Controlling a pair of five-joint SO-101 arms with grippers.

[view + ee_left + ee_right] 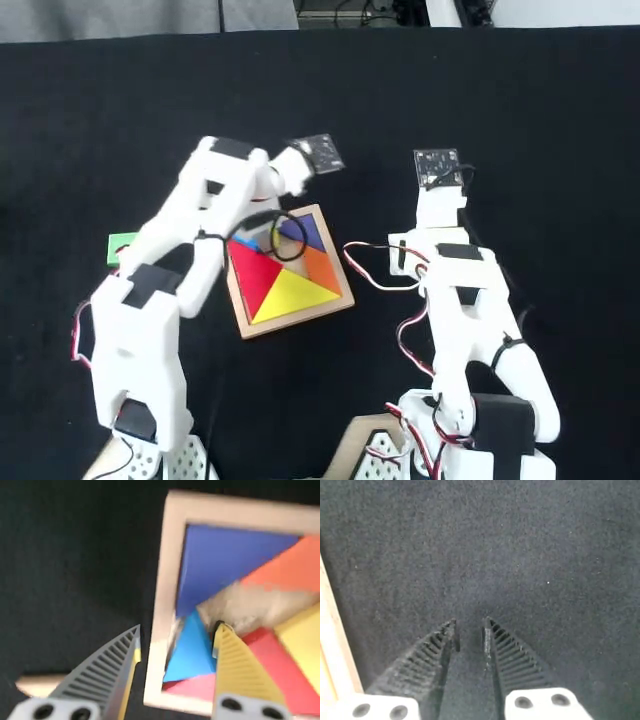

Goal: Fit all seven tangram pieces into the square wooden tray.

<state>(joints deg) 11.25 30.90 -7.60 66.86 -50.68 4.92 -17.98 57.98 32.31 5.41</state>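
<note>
The wooden tray [302, 311] is set mid-table [520, 100], with blue [220, 555], orange [292, 565], yellow [290, 296], red [254, 272] and light blue [192, 652] pieces inside. A green piece [120, 245] is left outside, beside the left arm. The left gripper [178, 628] is spread wide astride the tray's wall. The right gripper [470, 622] is held narrowly parted above the table.

No words, numbers or signs to read anywhere: not on the wooden tray [298, 319], the coloured pieces [290, 295] or the black table [560, 120]
</note>
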